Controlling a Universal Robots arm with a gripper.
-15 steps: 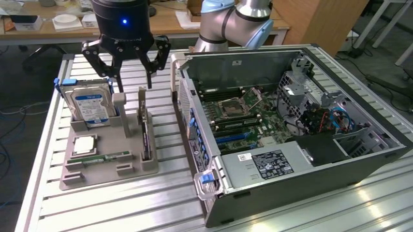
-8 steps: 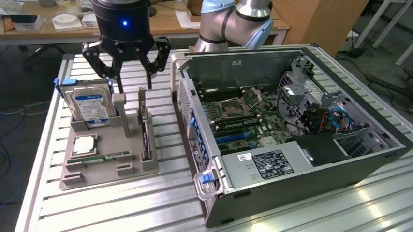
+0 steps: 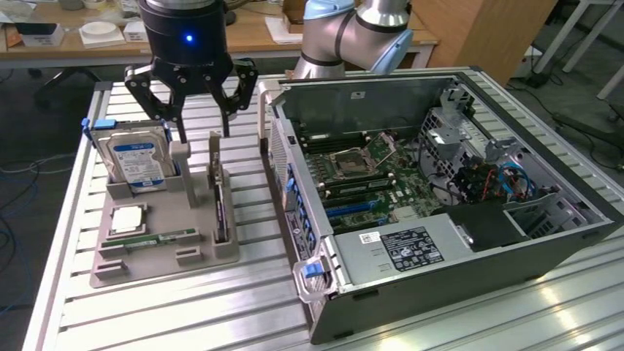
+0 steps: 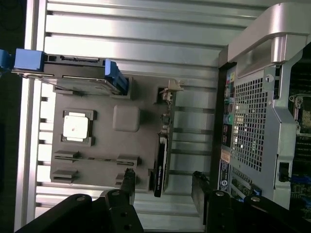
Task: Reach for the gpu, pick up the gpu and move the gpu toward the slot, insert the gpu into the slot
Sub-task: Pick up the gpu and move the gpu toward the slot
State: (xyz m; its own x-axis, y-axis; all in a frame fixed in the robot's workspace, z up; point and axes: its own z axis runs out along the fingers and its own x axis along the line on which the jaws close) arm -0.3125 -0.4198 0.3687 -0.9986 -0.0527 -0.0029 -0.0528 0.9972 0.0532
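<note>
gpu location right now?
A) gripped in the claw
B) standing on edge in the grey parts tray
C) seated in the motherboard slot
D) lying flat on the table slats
B: the gpu stands on edge along one side of the grey parts tray, outside the PC case, while the claw hangs open above the tray, holding nothing.

Slatted aluminium-profile table (image 3: pixel 195 307), ribs running lengthwise. Toward the exterior view's left, a grey moulded parts holder (image 3: pixel 166 212), flat on the slats. Just beside it, toward the exterior view's right, an open desktop computer case (image 3: pixel 468 285), laid on its side, open face up.
</note>
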